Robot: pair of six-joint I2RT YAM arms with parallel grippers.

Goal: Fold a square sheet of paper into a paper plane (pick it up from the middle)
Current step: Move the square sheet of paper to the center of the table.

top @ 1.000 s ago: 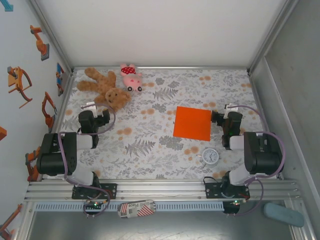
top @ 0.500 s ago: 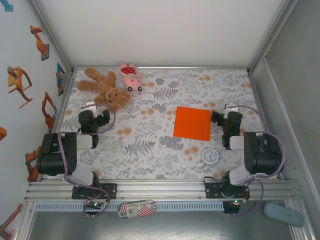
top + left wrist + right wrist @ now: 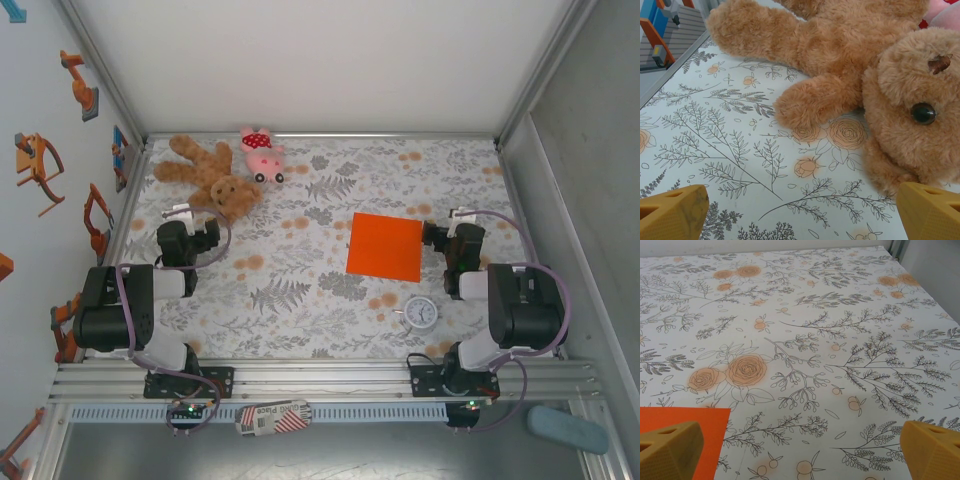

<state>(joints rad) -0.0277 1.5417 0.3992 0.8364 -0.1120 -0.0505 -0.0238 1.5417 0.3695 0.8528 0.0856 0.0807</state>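
Observation:
The square sheet of paper (image 3: 385, 246), bright orange and flat, lies on the floral table right of centre; its far right corner (image 3: 687, 425) shows at the lower left of the right wrist view. My right gripper (image 3: 447, 232) rests just to the right of the sheet, open, with nothing between its yellow fingertips (image 3: 670, 447). On the left side of the table my left gripper (image 3: 188, 226) is open too, its fingertips (image 3: 672, 212) wide apart over bare cloth, right next to the teddy bear's head. No paper plane is in view.
A brown teddy bear (image 3: 210, 176) (image 3: 880, 75) lies at the back left, a pink plush pig (image 3: 262, 153) beside it. A small round white clock (image 3: 420, 313) sits near the front edge, below the sheet. Metal rails (image 3: 320, 135) and walls close in the table.

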